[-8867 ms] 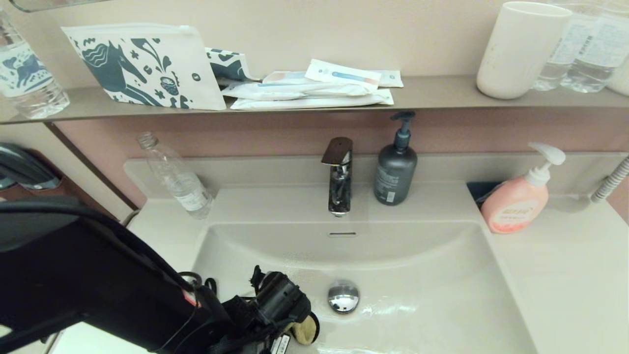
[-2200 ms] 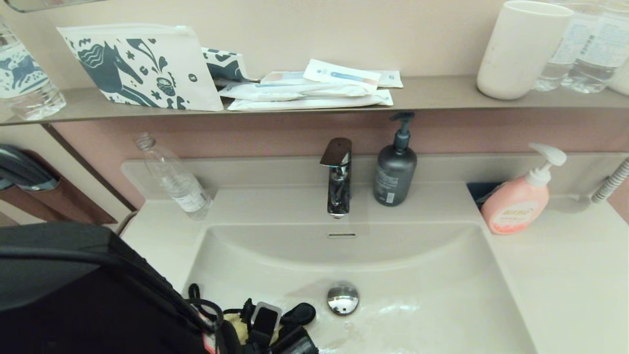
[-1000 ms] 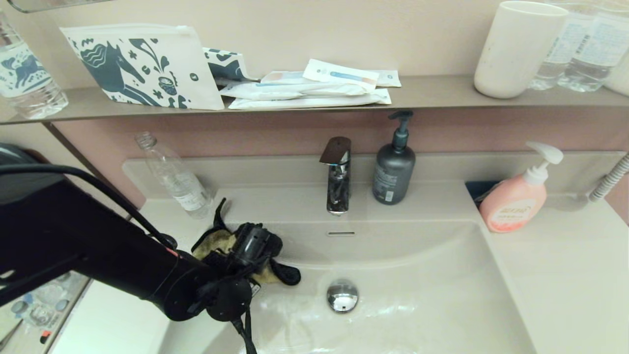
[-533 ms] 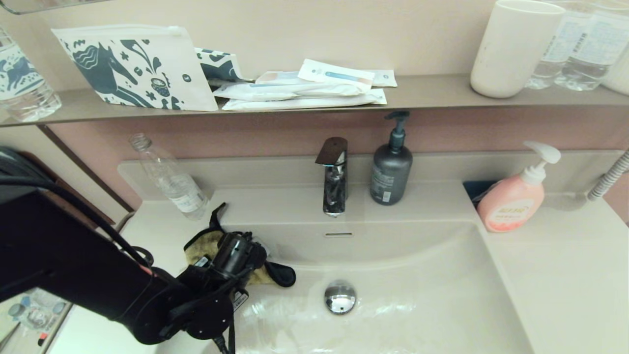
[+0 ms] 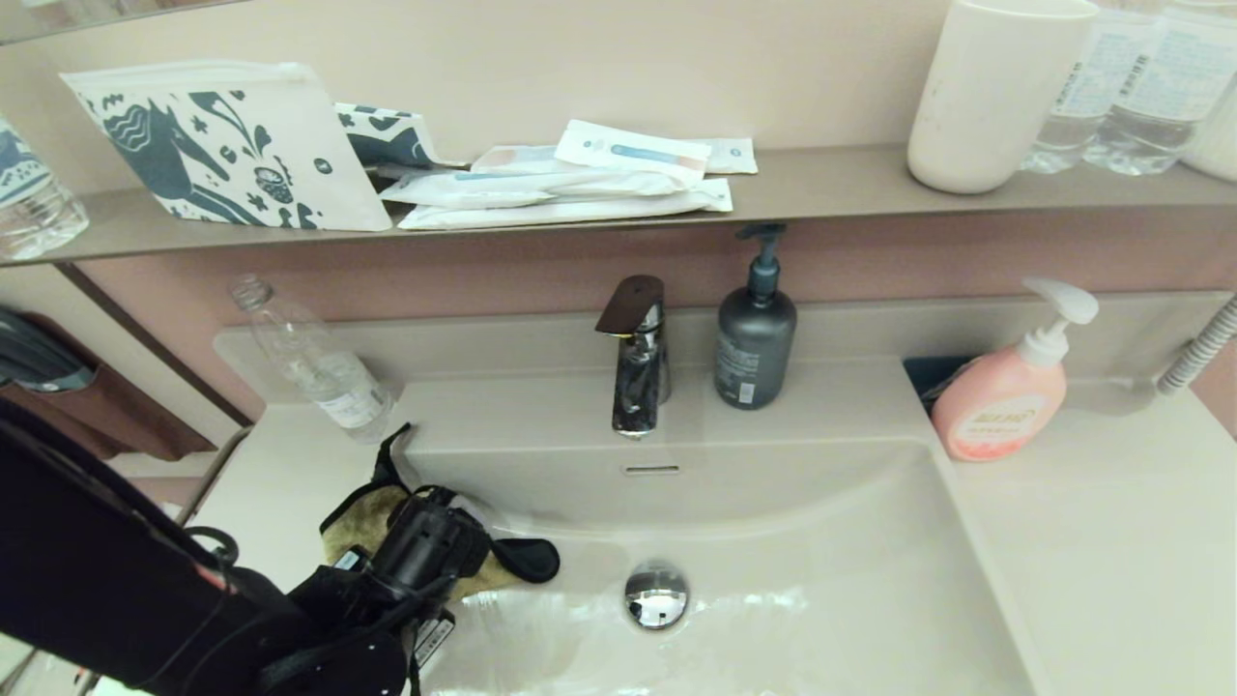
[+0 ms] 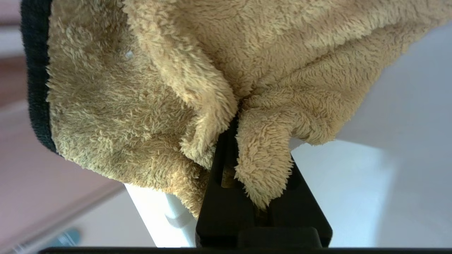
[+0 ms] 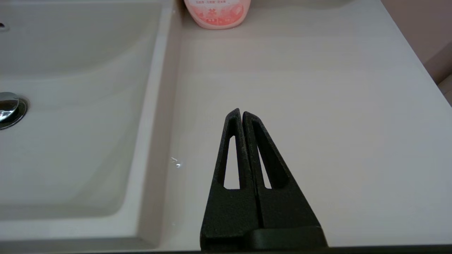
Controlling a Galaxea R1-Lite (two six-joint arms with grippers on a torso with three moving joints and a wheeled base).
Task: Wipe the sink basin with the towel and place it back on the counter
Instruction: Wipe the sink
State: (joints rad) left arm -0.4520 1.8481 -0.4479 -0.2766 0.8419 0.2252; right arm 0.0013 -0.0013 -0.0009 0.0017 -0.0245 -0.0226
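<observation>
The mustard-yellow towel (image 5: 353, 522) with black trim is bunched over the left rim of the off-white sink basin (image 5: 792, 541), partly above the counter (image 5: 280, 464). My left gripper (image 5: 430, 541) is shut on the towel; its fingertips are buried in the cloth. In the left wrist view the towel (image 6: 141, 88) fills most of the frame, with the left gripper (image 6: 231, 148) pinching a fold. My right gripper (image 7: 241, 112) is shut and empty, parked over the counter (image 7: 317, 70) right of the basin (image 7: 70, 70). It is out of the head view.
A chrome drain plug (image 5: 656, 596) sits mid-basin, and the faucet (image 5: 636, 358) stands behind it. A dark pump bottle (image 5: 755, 333), a pink soap bottle (image 5: 1000, 406) and a clear plastic bottle (image 5: 309, 362) stand on the counter. The wall shelf (image 5: 821, 188) holds a cup and packets.
My left gripper, still holding the towel, has moved left and farther back, to the basin's left rim. The right gripper shows no change.
</observation>
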